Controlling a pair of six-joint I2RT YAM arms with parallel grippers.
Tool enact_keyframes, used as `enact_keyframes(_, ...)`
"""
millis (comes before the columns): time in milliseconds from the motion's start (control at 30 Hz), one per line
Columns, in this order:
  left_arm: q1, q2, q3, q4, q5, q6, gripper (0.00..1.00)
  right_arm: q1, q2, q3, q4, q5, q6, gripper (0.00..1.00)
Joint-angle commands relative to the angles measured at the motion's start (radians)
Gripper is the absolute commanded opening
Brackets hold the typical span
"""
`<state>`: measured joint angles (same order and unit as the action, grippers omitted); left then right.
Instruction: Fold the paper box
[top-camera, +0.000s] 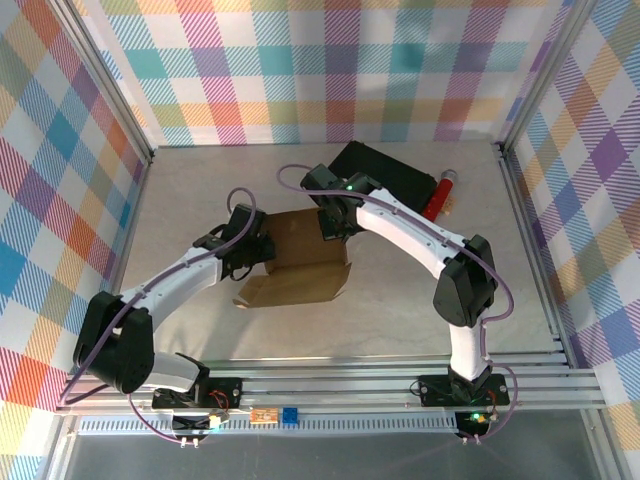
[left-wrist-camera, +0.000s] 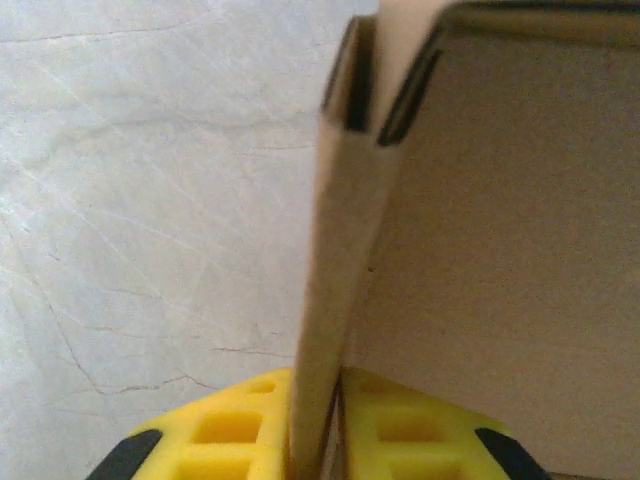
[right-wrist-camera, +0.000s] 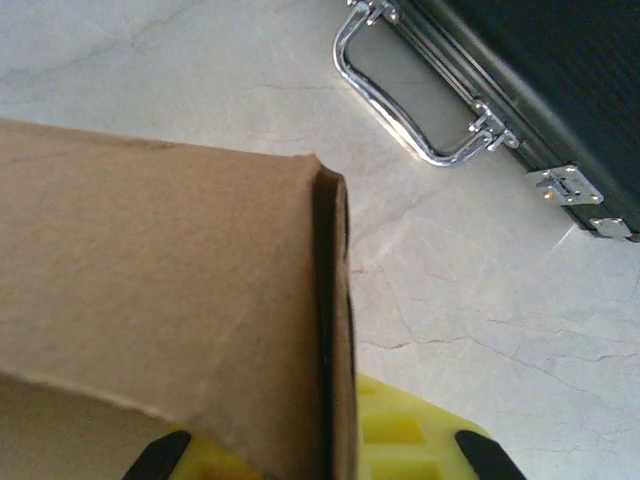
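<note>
Left gripper (left-wrist-camera: 318, 445) astride paper box (left-wrist-camera: 500, 260) wall

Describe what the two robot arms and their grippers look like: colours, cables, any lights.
The left arm and right arm have white shells with black joint housings and black bases. A thin purple cable loops along each. A small green light glows near the right arm's wrist. The finger pads are yellow with a grid of square recesses and black corners.
</note>
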<state>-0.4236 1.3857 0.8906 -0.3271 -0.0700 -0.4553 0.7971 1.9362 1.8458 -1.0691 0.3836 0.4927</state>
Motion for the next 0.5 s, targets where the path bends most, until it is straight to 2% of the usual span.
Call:
enact_keyframes(0, 0.056, -0.021, -0.026, 0.114, 0.151, 0.025, 0.19, -0.002, -0.037, 0.011, -0.012, -0.105, -0.04, 0.0)
enact_keyframes(167, 0.098, -0.022, -0.044, 0.15, 0.244, 0.039, 0.22, -0.022, -0.039, 0.004, -0.013, -0.153, -0.051, 0.0)
enact_keyframes(267, 0.1, -0.021, -0.046, 0.139, 0.237, 0.046, 0.23, -0.028, -0.04, 0.004, -0.014, -0.165, -0.05, 0.0)
enact_keyframes(400, 0.101, -0.044, -0.061, 0.124, 0.201, 0.058, 0.32, -0.04, -0.043, 0.004, -0.014, -0.183, -0.047, 0.0)
enact_keyframes(467, 0.105, -0.051, -0.059, 0.105, 0.188, 0.07, 0.32, -0.044, -0.046, 0.005, -0.013, -0.187, -0.049, 0.0)
